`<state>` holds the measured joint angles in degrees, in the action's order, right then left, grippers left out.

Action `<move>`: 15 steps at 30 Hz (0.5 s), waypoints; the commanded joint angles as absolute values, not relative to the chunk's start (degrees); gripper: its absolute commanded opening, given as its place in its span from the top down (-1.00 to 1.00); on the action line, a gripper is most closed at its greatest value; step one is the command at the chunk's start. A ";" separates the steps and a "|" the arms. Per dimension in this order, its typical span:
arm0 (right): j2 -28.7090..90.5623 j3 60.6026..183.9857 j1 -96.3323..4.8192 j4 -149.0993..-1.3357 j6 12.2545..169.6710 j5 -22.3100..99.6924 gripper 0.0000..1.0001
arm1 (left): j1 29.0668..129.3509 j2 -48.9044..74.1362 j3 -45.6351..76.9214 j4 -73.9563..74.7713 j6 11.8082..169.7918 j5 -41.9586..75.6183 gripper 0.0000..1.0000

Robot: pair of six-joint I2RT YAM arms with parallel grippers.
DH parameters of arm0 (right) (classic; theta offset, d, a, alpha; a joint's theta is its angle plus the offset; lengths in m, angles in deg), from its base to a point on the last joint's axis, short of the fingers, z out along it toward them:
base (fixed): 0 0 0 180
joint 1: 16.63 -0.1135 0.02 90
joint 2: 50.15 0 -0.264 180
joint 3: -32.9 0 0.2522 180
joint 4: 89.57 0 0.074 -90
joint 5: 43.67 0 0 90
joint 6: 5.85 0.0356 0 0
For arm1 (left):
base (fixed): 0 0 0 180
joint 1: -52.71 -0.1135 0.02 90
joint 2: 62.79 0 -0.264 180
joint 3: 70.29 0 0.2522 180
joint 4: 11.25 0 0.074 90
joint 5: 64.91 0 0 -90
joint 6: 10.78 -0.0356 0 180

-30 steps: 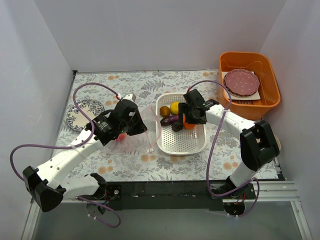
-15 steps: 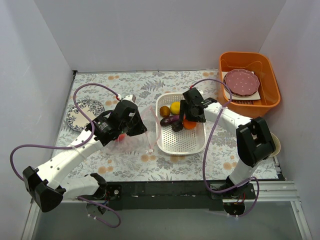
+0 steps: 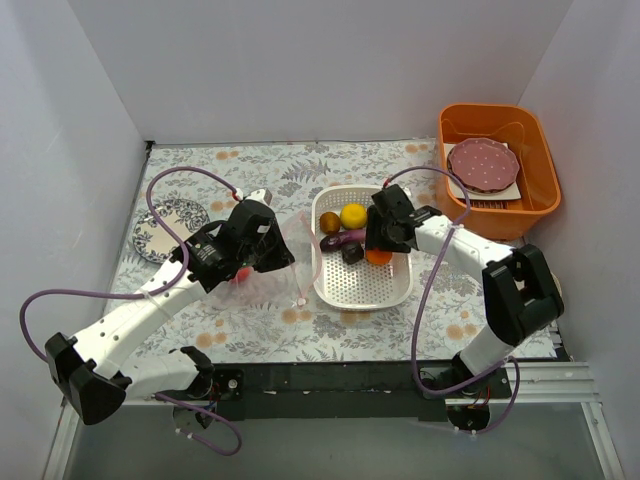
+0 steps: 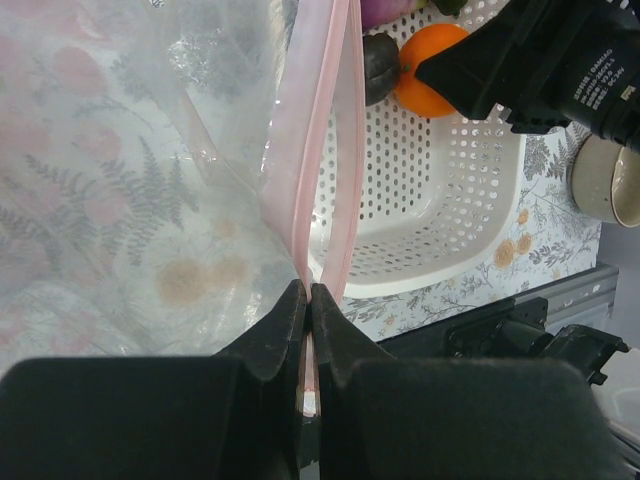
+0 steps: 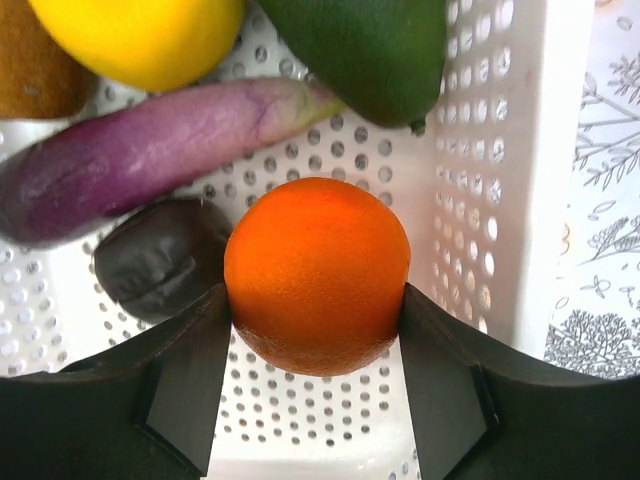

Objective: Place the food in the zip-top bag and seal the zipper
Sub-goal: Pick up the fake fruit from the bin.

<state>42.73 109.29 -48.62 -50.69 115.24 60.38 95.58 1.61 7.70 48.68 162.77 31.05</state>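
Note:
In the right wrist view an orange (image 5: 316,272) sits on the floor of the white basket (image 5: 520,170), and my right gripper (image 5: 316,300) is shut on it, a finger touching each side. Around it lie a yellow lemon (image 5: 140,35), a purple eggplant (image 5: 150,155), a green avocado (image 5: 360,50), a brown kiwi (image 5: 35,70) and a dark wrinkled piece (image 5: 160,258). My left gripper (image 4: 308,292) is shut on the pink zipper (image 4: 325,130) of the clear zip-top bag (image 3: 280,270), left of the basket (image 3: 385,290). A red ball (image 3: 243,272) shows through the bag.
An orange bin (image 3: 530,215) at the back right holds a pink dotted plate (image 3: 483,165). A black-patterned white plate (image 3: 170,225) lies at the left. A cup (image 4: 605,180) stands beyond the basket near the table's front right edge. White walls close in the flowered table.
My right gripper has dropped a little over the basket and its jaws have narrowed onto the orange. The left arm and the bag have stayed put.

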 commanded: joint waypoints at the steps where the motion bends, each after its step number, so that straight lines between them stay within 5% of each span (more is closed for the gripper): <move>1: 37.22 105.21 -48.53 -52.69 114.74 56.45 -0.01 | 95.69 0.84 8.43 47.60 162.28 30.72 1.00; 5: 33.00 101.25 -49.06 -54.36 113.95 50.83 -0.03 | 95.69 1.19 7.99 47.25 162.36 30.72 1.00; 15: 32.64 96.32 -52.40 -56.30 112.19 45.27 -0.48 | 95.60 2.16 9.40 47.42 161.92 31.07 1.00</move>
